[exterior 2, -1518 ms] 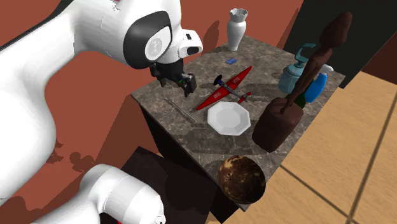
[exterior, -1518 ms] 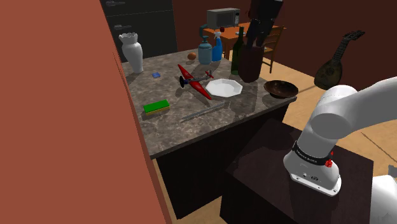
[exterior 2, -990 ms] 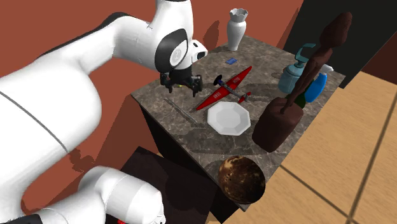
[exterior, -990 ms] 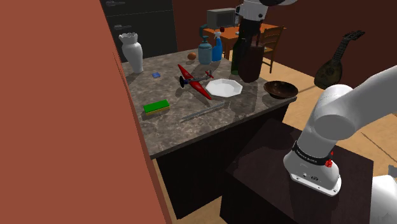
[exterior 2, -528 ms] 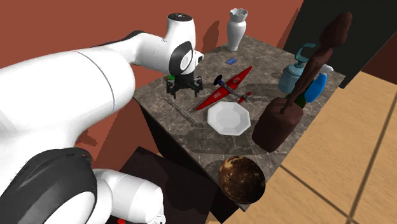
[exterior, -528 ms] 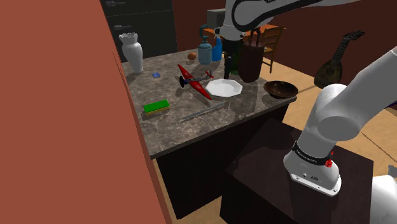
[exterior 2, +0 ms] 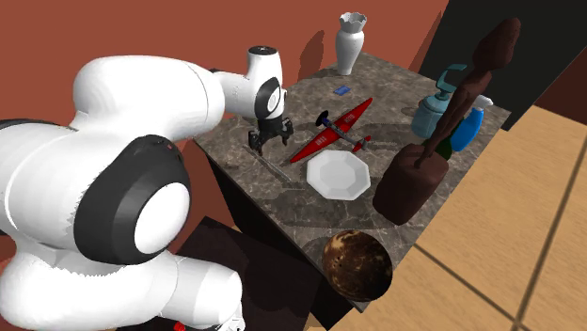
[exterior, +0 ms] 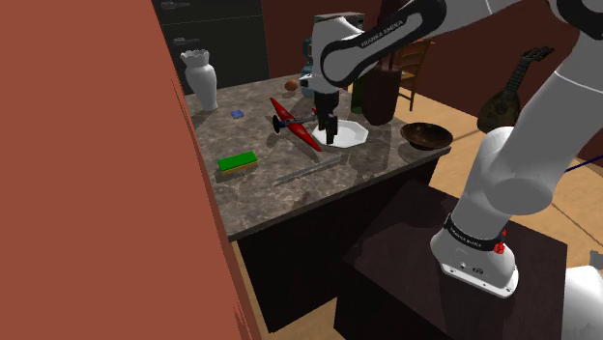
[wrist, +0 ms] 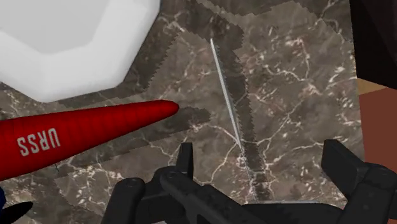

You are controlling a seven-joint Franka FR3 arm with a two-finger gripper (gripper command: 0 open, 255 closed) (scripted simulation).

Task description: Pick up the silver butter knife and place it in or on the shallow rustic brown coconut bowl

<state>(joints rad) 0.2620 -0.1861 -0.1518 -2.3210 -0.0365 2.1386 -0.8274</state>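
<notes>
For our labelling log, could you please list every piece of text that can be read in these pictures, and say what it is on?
"URSS": on the red plane, upside down in the wrist view.
"FRANKA EMIKA": white letters on a dark band of the arm, only just readable in the shoulder view.
Lettering on the dark band at the arm's base: too small to read.
</notes>
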